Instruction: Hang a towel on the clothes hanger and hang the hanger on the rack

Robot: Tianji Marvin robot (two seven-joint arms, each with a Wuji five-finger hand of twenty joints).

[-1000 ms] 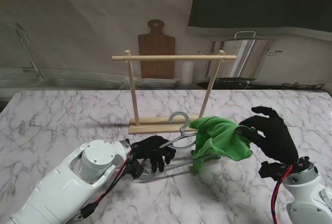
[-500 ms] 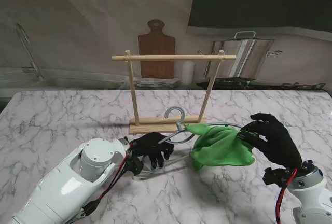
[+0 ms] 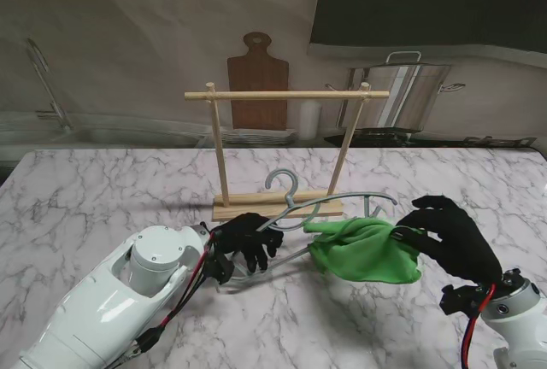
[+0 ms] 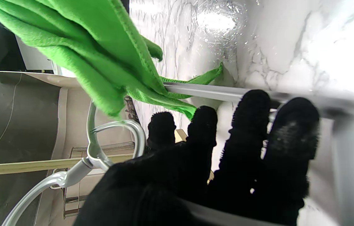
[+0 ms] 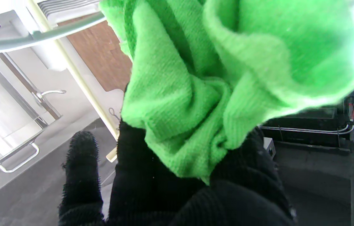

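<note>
Stand view | left robot hand [image 3: 248, 239] grips grey hanger [image 3: 286, 188] near wooden rack [image 3: 282, 96], just in front of its base | right robot hand [image 3: 449, 237] pinches green towel [image 3: 363, 249], draped over hanger's bar, right of rack base, above counter [image 3: 102, 190]

The towel [image 3: 366, 249] is soft, fuzzy green cloth. The hanger [image 3: 295, 205] is smooth, shiny grey plastic. The rack [image 3: 282, 96] is plain pale wood. The table [image 3: 102, 190] is glossy white marble.
</note>
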